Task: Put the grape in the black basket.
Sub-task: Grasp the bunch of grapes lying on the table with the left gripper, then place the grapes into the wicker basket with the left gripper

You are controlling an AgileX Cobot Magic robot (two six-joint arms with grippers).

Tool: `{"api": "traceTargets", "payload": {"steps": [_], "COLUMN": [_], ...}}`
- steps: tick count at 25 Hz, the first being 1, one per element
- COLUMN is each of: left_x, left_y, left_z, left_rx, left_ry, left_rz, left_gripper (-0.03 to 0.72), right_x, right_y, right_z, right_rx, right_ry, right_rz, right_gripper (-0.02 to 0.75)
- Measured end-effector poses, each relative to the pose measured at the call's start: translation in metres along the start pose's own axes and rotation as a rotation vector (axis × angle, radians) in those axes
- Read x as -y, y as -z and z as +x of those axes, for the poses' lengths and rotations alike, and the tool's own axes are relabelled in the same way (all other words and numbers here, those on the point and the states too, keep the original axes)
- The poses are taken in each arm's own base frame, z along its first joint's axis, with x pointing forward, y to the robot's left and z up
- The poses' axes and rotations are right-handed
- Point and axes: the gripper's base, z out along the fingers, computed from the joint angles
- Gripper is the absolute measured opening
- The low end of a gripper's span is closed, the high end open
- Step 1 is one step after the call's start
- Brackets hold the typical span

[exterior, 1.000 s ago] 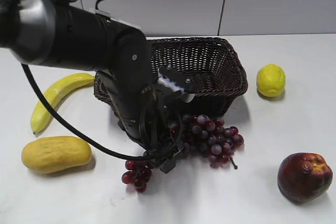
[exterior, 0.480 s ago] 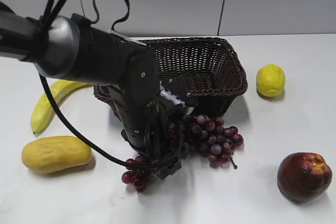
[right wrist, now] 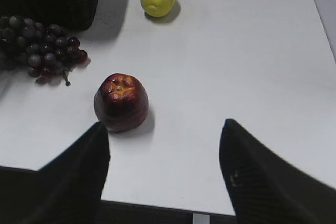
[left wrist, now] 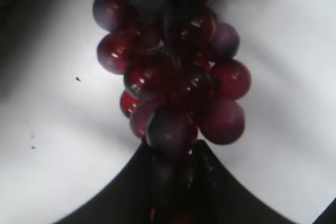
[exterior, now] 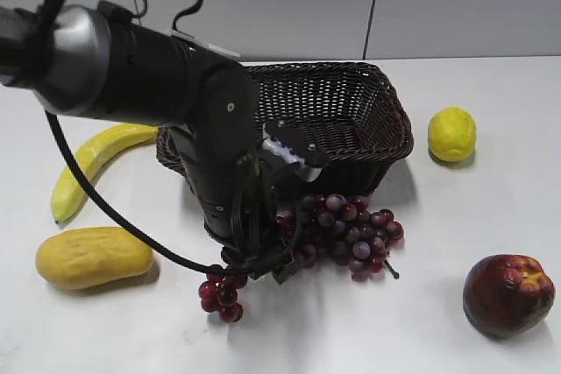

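The long bunch of dark red-purple grapes [exterior: 337,229] lies on the white table [exterior: 491,85], just near of the dark woven wicker basket [exterior: 390,107]. The left gripper [exterior: 263,256] looks clamped on its left end; lifting and placing remain. The right gripper [right wrist: 163,171] hangs spread wide.

The white table [exterior: 491,120] carries black basket [exterior: 351,111], grape [exterior: 351,225], banana [exterior: 92,159], lemon [exterior: 452,134] (all apart).
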Motion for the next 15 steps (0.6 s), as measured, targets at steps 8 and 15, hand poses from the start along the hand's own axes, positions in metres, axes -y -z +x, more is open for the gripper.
{"api": "traceTargets", "payload": {"steps": [8, 15], "left_x": [0.013, 0.023], "left_y": [0.075, 0.149], "left_z": [0.003, 0.016], "left_rx": [0.167, 0.395], "left_ry": [-0.053, -0.098], "left_rz": [-0.054, -0.141], "left_gripper": [0.16, 0.156], "right_x": [0.0, 0.0], "right_y": [0.0, 0.0], "right_z": [0.0, 0.0], "right_rx": [0.0, 0.0], "right_ry": [0.0, 0.0], "right_rz": [0.0, 0.0], "right_gripper": [0.498, 0.498]}}
